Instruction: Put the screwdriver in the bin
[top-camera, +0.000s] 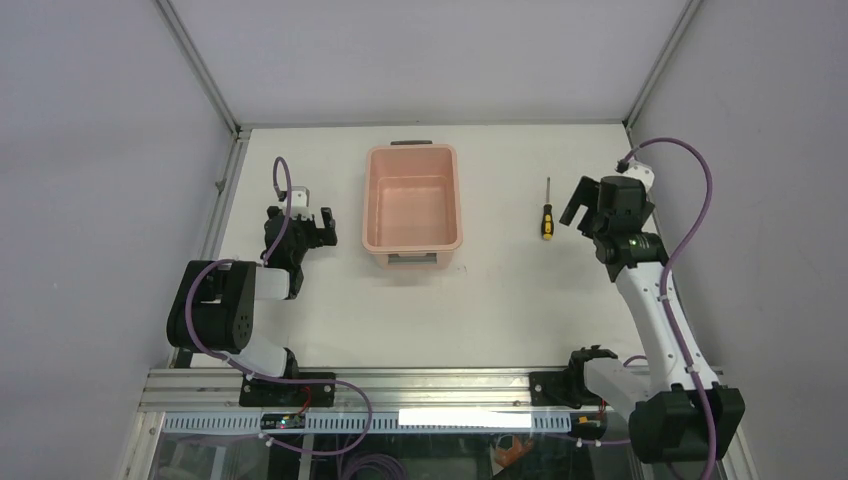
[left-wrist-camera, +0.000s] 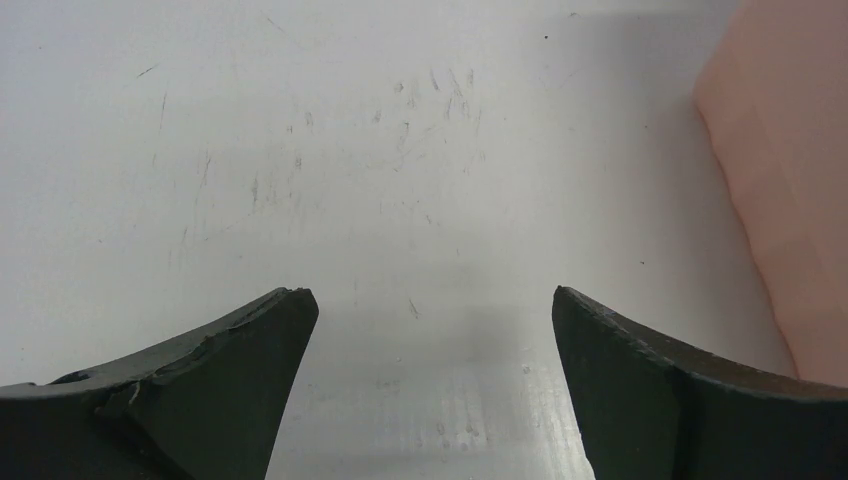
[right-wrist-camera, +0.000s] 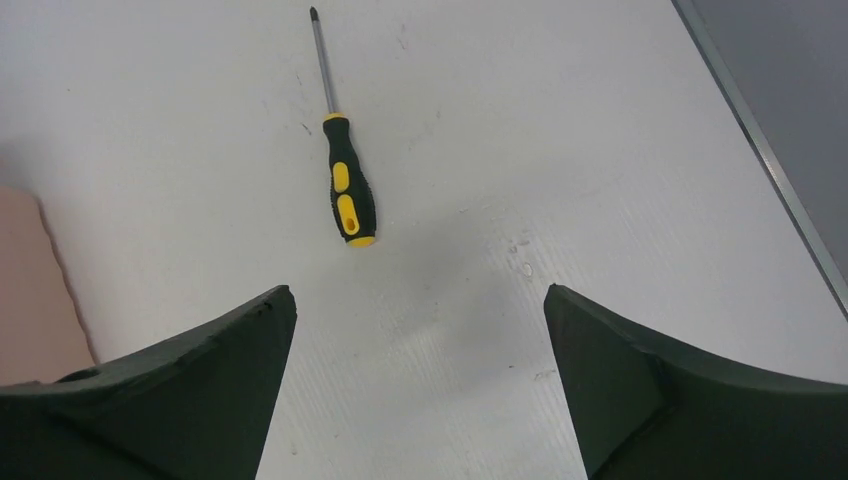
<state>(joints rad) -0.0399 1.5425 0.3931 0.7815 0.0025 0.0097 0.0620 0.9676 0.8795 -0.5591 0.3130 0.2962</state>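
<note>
The screwdriver (right-wrist-camera: 343, 185) is lying flat on the table (top-camera: 500, 300), between the bin (top-camera: 412, 149) and the right gripper (right-wrist-camera: 420, 300), touching neither. The right gripper and the left gripper (left-wrist-camera: 435, 300) are both holding their fingers spread wide, pinching nothing.

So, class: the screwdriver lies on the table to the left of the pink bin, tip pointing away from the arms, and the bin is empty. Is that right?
Not quite: the side is wrong. The top external view shows the screwdriver on the table to the right of the bin, between it and the right gripper. The rest stands: its tip points away from the arms, and the bin is empty.
</note>
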